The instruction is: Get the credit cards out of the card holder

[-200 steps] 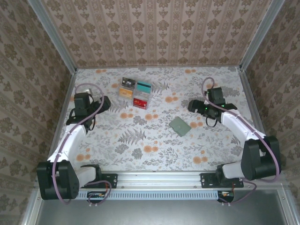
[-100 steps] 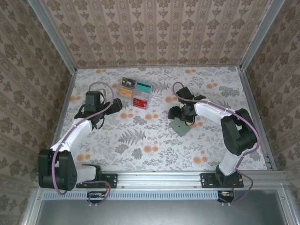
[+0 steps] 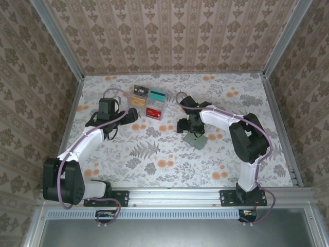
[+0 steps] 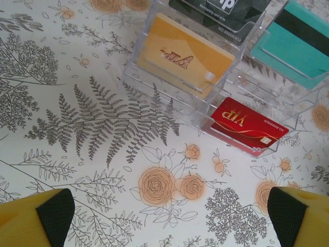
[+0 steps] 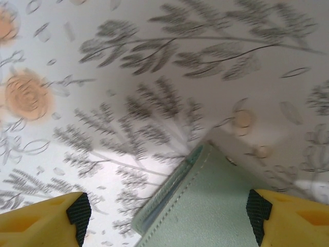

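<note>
The card holder [image 3: 198, 139] is a flat grey-green wallet lying closed on the floral table, right of centre. Its stitched corner [image 5: 205, 206] lies between and below my right gripper's [image 5: 167, 218] yellow fingers [image 5: 64, 216], which stand wide apart with no grip on it. From above, my right gripper [image 3: 189, 129] hovers over the holder's far corner. The credit cards are hidden inside the closed holder. My left gripper [image 3: 131, 114] is open over bare table near the clear tray, nothing between its fingers [image 4: 51, 216].
A clear plastic compartment tray [image 3: 150, 102] stands at the back centre, holding a yellow card [image 4: 185, 56], a red card [image 4: 247, 123], a teal card [image 4: 298, 43] and a black one [image 4: 226, 10]. Patterned walls close in three sides.
My right arm has swung left from the table's right side to over the card holder. My left arm has reached rightward toward the clear tray. The card holder has not moved.
</note>
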